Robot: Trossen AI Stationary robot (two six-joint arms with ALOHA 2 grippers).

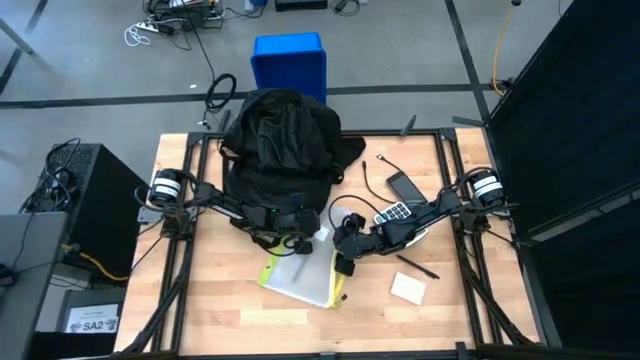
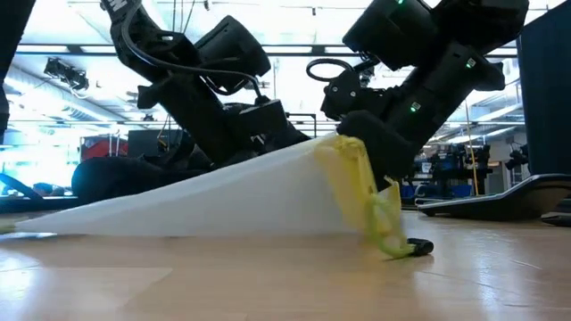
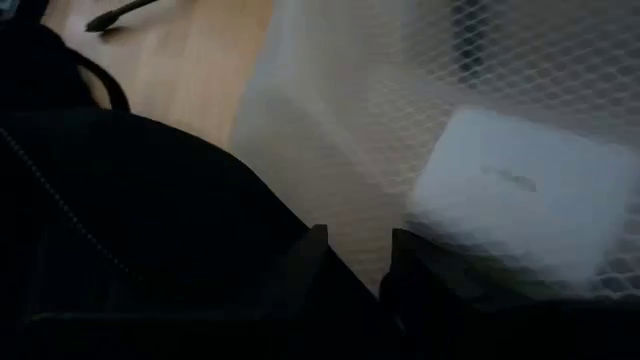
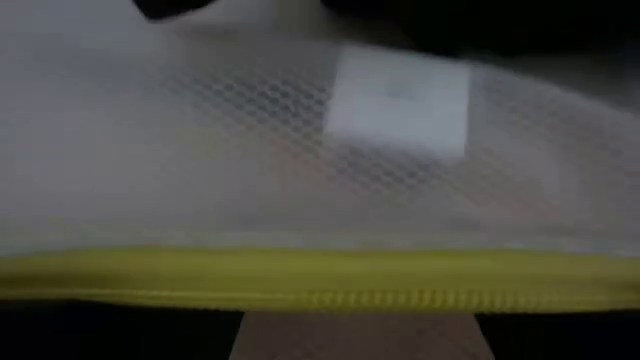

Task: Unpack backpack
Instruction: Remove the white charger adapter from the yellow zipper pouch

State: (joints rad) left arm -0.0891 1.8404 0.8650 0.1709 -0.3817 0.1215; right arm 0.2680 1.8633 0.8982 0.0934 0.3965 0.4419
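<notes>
Unpacking looks partly done: a calculator [image 1: 395, 213], phone [image 1: 405, 187], cable [image 1: 376, 180], pen [image 1: 418, 266] and white pad [image 1: 408, 288] lie out on the table [image 1: 180, 310], right of the backpack [image 1: 282, 150], which sits at the back-centre. A mesh pouch [image 1: 305, 278] w/ yellow zipper lies in front, one edge lifted. Right gripper [image 1: 342, 262] is at that edge, jaws around the zipper side; holding or letting go, I cannot tell. Left gripper [image 1: 290, 240] is at the bag's front, grip unclear. What remains inside is hidden. Blue bin [image 1: 289, 62] stands behind, on the floor.

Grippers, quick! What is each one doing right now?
Left gripper: at the backpack opening, grip cannot be told.
Right gripper: at the mesh pouch, cannot be told.
</notes>
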